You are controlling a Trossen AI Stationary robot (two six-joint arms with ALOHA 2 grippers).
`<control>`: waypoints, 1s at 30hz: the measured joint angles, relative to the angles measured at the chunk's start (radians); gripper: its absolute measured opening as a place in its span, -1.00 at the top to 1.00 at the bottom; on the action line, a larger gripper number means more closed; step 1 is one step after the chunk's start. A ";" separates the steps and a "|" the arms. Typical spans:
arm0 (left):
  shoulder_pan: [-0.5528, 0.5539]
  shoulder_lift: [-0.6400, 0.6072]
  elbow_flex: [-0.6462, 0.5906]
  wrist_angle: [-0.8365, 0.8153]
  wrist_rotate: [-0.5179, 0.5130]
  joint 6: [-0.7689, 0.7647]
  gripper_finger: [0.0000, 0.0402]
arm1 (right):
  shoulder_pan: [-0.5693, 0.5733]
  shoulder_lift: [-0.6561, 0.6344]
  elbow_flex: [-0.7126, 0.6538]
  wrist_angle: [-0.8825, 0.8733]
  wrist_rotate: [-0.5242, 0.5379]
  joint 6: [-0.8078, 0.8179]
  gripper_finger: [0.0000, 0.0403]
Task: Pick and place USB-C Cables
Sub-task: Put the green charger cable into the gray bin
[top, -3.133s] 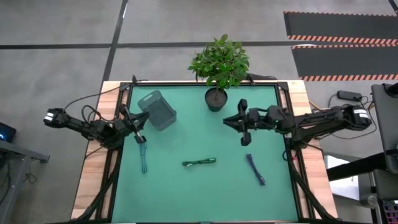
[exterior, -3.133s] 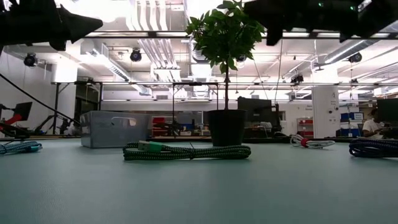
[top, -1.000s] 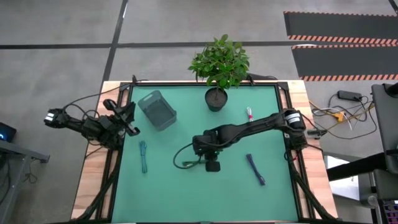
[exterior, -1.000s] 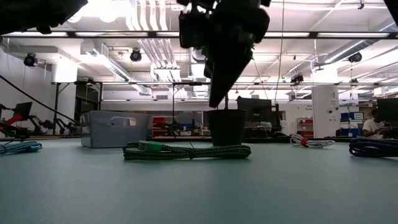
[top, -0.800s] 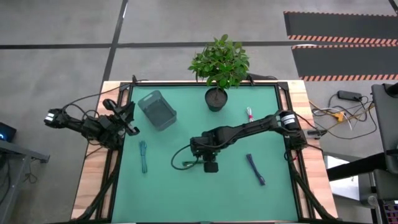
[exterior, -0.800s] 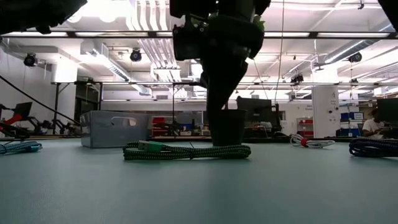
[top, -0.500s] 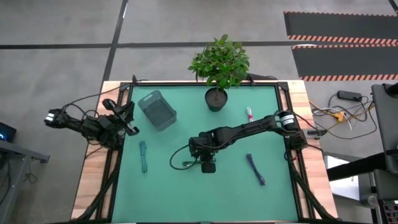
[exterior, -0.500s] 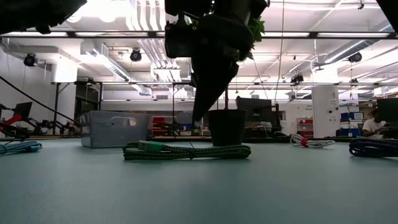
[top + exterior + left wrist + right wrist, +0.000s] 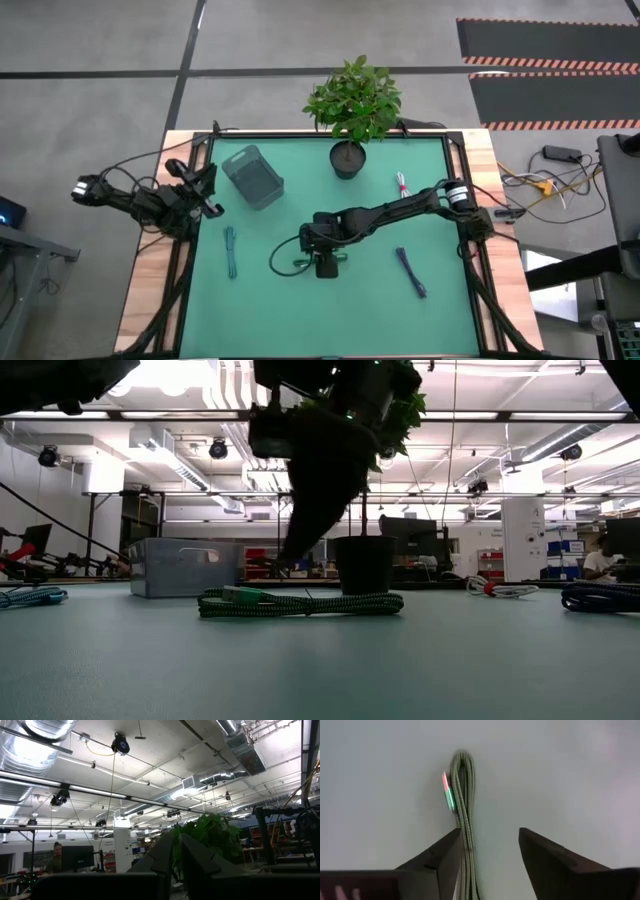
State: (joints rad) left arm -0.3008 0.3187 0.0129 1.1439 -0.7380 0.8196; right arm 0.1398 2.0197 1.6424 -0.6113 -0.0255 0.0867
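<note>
High view: green table mat [image 9: 300,310] on a wood-edged bench. Right arm reaches from the right edge to mid-table; right gripper [image 9: 322,262] sits directly over the green cable [image 9: 305,264], which lies flat near the centre of the mat.

Right wrist view: right gripper [image 9: 487,857] with its fingers [image 9: 442,857] spread apart, the green cable [image 9: 462,805] running between them, closer to one finger and apparently against its edge; not clamped. A pink-and-green connector tip shows beside the bundle's looped end.

Low view: the green cable [image 9: 300,603] rests on the mat in front of the plant pot [image 9: 364,565], with the right arm coming down above it.

Other cables, high view:
- teal cable [image 9: 231,250], left part of the mat, near the left arm.
- white-and-red cable [image 9: 401,184], far right part, beside the right arm's forearm.
- dark blue-purple cable [image 9: 411,273], near right part, well apart from the green one.

Grey plastic bin [image 9: 252,177]: far left part of the mat, tilted to the mat's edges. Potted plant [image 9: 352,105]: far edge, centre.

Left gripper [image 9: 203,188]: at the left edge of the table beside the bin, raised, holding nothing. In the left wrist view its fingers [image 9: 165,855] appear close together, pointing up into the room.
</note>
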 joint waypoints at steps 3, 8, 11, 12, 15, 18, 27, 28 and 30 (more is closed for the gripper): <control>0.000 -0.001 0.009 0.004 0.000 0.000 0.90 | 0.000 0.000 0.000 0.048 0.000 0.032 0.02; 0.000 -0.006 0.027 0.005 0.000 0.007 0.90 | 0.004 0.000 0.000 0.103 0.000 0.077 0.02; 0.000 -0.006 0.038 0.005 0.000 0.007 0.90 | 0.005 0.000 0.000 0.153 0.000 0.100 0.02; 0.000 -0.007 0.041 0.005 0.000 0.007 0.90 | 0.005 0.000 0.000 0.183 0.000 0.107 0.02; 0.000 -0.007 0.041 0.005 0.000 0.007 0.90 | 0.005 0.000 0.001 0.259 0.000 0.119 0.02; 0.000 -0.010 0.041 0.028 0.000 0.008 0.90 | 0.005 0.000 0.001 0.294 0.000 0.118 0.02; 0.000 -0.021 0.041 0.054 0.001 0.008 0.90 | 0.004 0.000 0.001 0.385 0.000 0.111 0.02; 0.000 -0.021 0.041 0.054 0.001 0.008 0.90 | 0.004 0.000 0.002 0.388 0.000 0.107 0.02; 0.000 -0.022 0.041 0.053 0.001 0.008 0.90 | 0.005 0.000 0.002 0.385 0.000 0.103 0.02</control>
State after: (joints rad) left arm -0.3004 0.2966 0.0544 1.1965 -0.7372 0.8280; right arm 0.1443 2.0197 1.6444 -0.2261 -0.0257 0.1895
